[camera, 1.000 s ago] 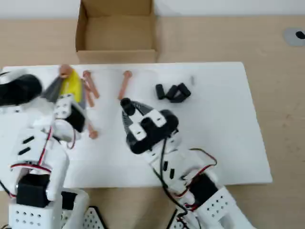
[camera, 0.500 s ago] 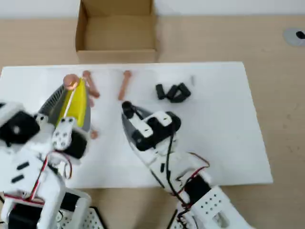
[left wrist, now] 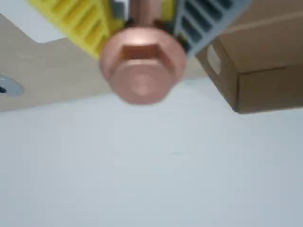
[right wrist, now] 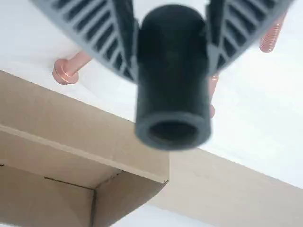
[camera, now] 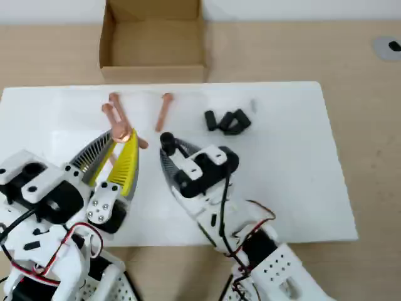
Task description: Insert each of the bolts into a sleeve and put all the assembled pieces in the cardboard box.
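My left gripper (camera: 121, 137), with one yellow and one grey finger, is shut on a copper bolt (camera: 121, 134) above the white mat; in the left wrist view the bolt's hex head (left wrist: 142, 64) faces the camera. A short way to its right, my right gripper (camera: 167, 143) is shut on a black sleeve (camera: 166, 142), whose open bore (right wrist: 173, 130) shows in the right wrist view. Loose bolts (camera: 116, 110) (camera: 165, 110) lie on the mat beyond both grippers. Several black sleeves (camera: 227, 121) are clustered right of them. The open cardboard box (camera: 153, 41) stands behind the mat.
The white mat (camera: 282, 175) covers much of the wooden table and is bare on its far right. The box wall (left wrist: 265, 71) (right wrist: 71, 156) appears in both wrist views. A small grey disc (camera: 388, 45) sits at the table's far right.
My left arm has swung right and nearer with the bolt, from the mat's far left corner to beside the held sleeve. The right gripper barely shifted.
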{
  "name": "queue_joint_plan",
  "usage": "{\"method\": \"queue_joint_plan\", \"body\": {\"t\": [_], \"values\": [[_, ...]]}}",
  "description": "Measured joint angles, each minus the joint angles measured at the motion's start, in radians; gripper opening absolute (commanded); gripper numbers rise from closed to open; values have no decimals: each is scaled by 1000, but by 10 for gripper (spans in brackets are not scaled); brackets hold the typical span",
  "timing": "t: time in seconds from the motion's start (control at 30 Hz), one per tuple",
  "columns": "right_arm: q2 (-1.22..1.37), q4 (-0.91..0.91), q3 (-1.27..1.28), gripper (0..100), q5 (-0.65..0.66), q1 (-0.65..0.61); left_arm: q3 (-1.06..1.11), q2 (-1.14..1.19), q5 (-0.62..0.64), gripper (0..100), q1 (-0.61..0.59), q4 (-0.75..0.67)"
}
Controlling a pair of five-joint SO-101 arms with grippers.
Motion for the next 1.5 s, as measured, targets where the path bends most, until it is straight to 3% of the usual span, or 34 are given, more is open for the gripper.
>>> {"method": "queue_joint_plan", "body": {"t": [0.27,0.63,0.97,1.5], "values": [[0,0,0,9,0,0,3,2,-37,6,8,-8],[0,0,0,9,8,0,132,5,-37,6,9,-189],[0,0,0,9,12,0,201,6,-37,6,87,-195],[0,0,0,9,14,0,203,6,-37,6,89,-195]]}}
